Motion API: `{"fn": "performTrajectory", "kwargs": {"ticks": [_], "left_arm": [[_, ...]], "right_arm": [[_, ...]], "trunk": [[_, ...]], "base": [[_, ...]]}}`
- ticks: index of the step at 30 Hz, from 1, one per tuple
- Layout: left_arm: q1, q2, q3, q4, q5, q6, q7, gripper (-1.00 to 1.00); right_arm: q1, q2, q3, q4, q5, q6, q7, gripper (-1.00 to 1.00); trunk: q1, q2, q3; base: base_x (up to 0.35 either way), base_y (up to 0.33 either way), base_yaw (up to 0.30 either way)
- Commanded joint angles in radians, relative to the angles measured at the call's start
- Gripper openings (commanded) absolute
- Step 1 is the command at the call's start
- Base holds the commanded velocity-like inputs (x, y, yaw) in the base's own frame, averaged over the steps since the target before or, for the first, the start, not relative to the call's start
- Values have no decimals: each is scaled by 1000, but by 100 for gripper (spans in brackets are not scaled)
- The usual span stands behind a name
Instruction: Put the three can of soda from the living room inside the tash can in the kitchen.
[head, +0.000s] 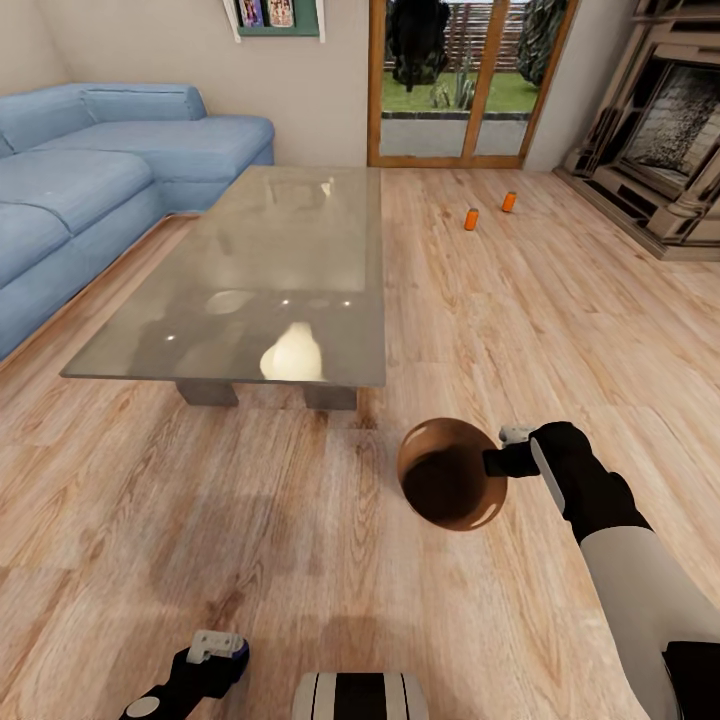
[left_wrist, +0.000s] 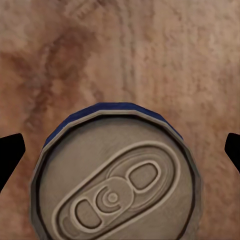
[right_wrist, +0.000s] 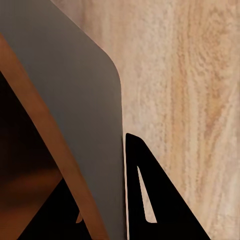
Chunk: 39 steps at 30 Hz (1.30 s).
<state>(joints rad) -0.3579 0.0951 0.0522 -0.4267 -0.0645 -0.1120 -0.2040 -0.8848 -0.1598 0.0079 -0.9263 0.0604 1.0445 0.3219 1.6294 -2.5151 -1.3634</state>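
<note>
Head view: right gripper (head: 497, 462) is gripping the glossy copper-brown pail (head: 450, 473) by its rim; left gripper (head: 215, 650) is clasping a grey-topped soda can (left_wrist: 117, 182). Next comes dropping it in; two orange cans (head: 471, 219) are waiting at one o'clock.

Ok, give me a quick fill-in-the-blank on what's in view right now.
1. The right gripper holds the pail by its ____.
2. ____ orange cans stand on the floor near the fireplace.
3. The sofa beside the table is ____.

Missing words: rim; two; blue
</note>
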Motion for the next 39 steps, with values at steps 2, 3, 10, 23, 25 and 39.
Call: {"fn": "performTrajectory", "kwargs": {"ticks": [2,3,10,23,25,39], "left_arm": [[0,0,0,0,0,0,0,100],[0,0,0,0,0,0,0,100],[0,0,0,-1,0,0,-1,100],[-1,1,0,-3,3,-1,-1,100],[-1,2,0,-3,3,-1,-1,100],[-1,7,0,-1,5,0,-12,-100]], "right_arm": [[0,0,0,0,-24,3,3,-100],[0,0,-1,0,-24,3,3,-100],[0,0,-1,0,-24,3,3,-100],[0,0,0,0,-24,3,3,-100],[0,0,0,0,-24,3,3,-100],[0,0,-2,0,-23,3,3,-100]], "trunk": [[0,0,-4],[1,-1,-8],[2,-1,-19],[2,-1,-19],[2,-1,-19],[2,-1,-19]], "base": [[0,0,0],[0,0,0],[0,0,0],[0,0,0],[0,0,0],[0,0,0]]}}
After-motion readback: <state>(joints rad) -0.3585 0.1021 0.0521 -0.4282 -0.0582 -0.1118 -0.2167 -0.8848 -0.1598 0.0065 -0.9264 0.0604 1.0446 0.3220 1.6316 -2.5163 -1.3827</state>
